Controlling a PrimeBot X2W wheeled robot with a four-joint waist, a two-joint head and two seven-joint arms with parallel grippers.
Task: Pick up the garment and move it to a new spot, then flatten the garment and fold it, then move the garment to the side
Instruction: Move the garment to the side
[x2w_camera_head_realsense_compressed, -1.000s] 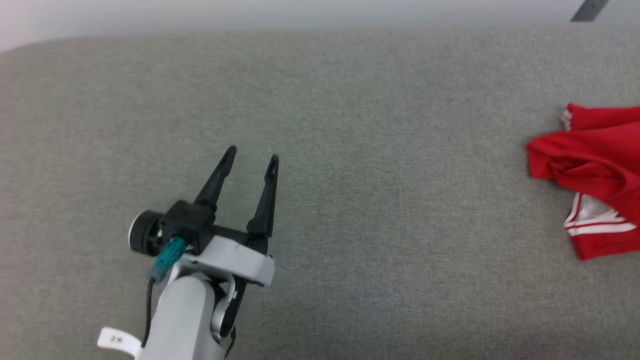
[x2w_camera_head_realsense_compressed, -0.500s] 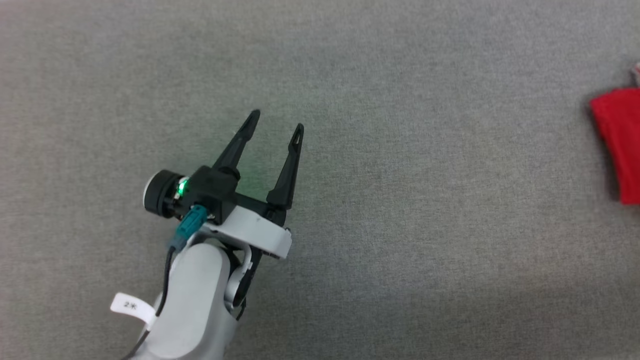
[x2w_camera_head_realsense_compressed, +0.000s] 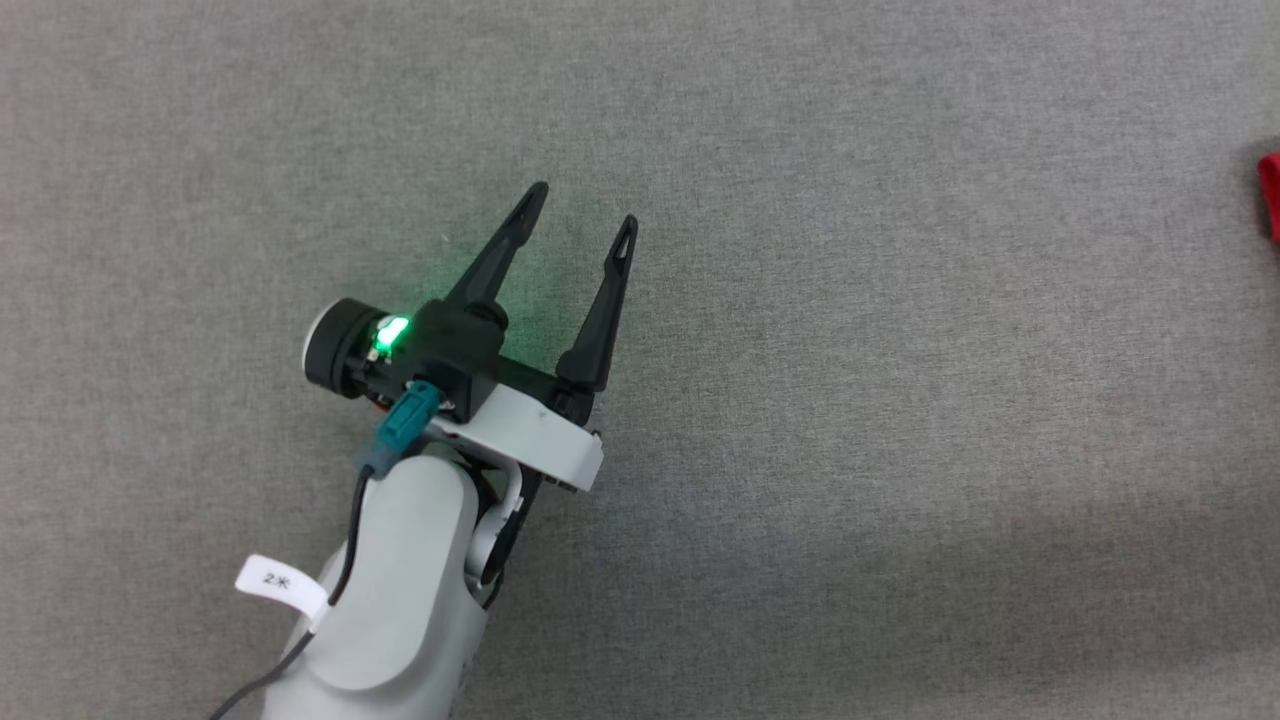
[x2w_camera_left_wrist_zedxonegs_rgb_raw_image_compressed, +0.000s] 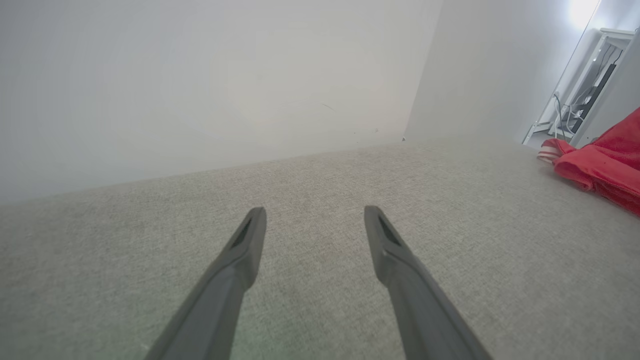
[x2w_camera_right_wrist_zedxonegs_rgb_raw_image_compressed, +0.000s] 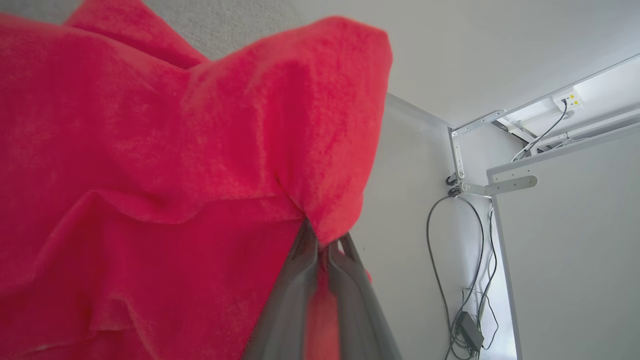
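Right wrist view: my right gripper (x2w_camera_right_wrist_zedxonegs_rgb_raw_image_compressed: 325, 240) is clenched on a fold of the red garment (x2w_camera_right_wrist_zedxonegs_rgb_raw_image_compressed: 150, 175), likely to carry it. Head view: my left gripper (x2w_camera_head_realsense_compressed: 584, 203) hangs spread and empty over the grey pad (x2w_camera_head_realsense_compressed: 900, 400), garment at the far right edge.

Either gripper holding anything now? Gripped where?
Right gripper is shut on the bright red soft garment, pinching a bunched fold by the cloth's edge. Left gripper is open and empty over the grey fabric surface.

Fuzzy cloth garment (x2w_camera_right_wrist_zedxonegs_rgb_raw_image_compressed: 150, 150); matt woven surface (x2w_camera_head_realsense_compressed: 900, 420)
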